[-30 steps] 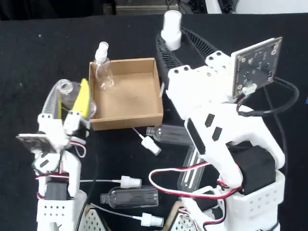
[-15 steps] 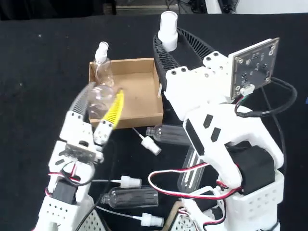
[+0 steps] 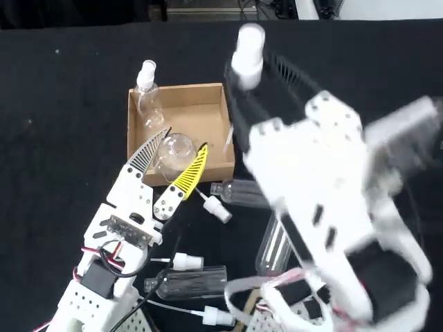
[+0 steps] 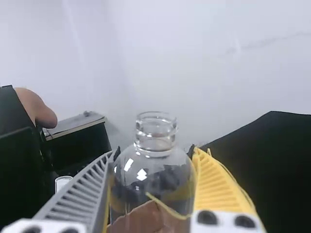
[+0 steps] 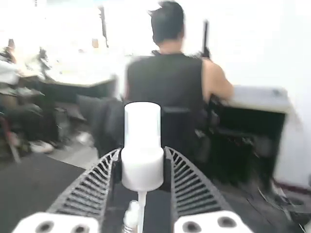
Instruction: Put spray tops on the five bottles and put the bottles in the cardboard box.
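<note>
High view: left gripper (image 3: pixel 184 140), its grey and yellow fingers pinched on an uncapped bottle (image 3: pixel 173 149), hangs over the near half of the cardboard box (image 3: pixel 131 128). One capped bottle (image 3: pixel 147 101) stands in the box's far corner. The right gripper (image 3: pixel 247 61), beyond the box's far right corner, is closed on a spray top (image 3: pixel 247 47), which lies up and to the right of the open bottle and well apart from it. Three bare bottles and three loose tops lie on the bench (image 3: pixel 62 83). Left wrist view: the bottle (image 4: pixel 151 170) stands upright between the fingers, its open neck pointing up. Right wrist view: the spray top (image 5: pixel 142 155) is clamped between black fingers, head up, dip tube hanging straight down. Judgement: the tube end must be carried over the neck before mating.
</note>
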Robot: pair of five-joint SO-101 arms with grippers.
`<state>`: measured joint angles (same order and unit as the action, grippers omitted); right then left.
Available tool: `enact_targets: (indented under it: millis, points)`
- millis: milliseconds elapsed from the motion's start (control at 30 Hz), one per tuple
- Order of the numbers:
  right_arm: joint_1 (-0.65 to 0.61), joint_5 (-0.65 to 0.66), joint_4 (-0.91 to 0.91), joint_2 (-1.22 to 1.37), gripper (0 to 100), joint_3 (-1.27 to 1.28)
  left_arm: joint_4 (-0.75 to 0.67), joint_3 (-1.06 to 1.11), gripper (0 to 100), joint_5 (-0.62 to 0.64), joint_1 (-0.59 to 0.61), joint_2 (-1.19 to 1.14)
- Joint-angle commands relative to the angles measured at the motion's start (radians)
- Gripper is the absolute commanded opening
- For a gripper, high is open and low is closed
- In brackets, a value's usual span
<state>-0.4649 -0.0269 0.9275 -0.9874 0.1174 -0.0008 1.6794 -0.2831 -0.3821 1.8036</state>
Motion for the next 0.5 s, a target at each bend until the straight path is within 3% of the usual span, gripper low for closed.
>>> enact_targets:
  millis: [0, 233, 467]
  points:
    - [-0.118, -0.005, -0.094, -0.053, 1.1, 0.079, -0.025, 0.019, 3, -0.006, -0.008, 0.02]
    - [-0.181, 0.002, -0.376, -0.087, 1.1, 0.312, -0.025, 0.019, 3, -0.006, -0.008, 0.02]
    - [-0.183, 0.002, -0.402, -0.133, 1.1, 0.338, -0.025, 0.019, 3, -0.006, -0.008, 0.02]
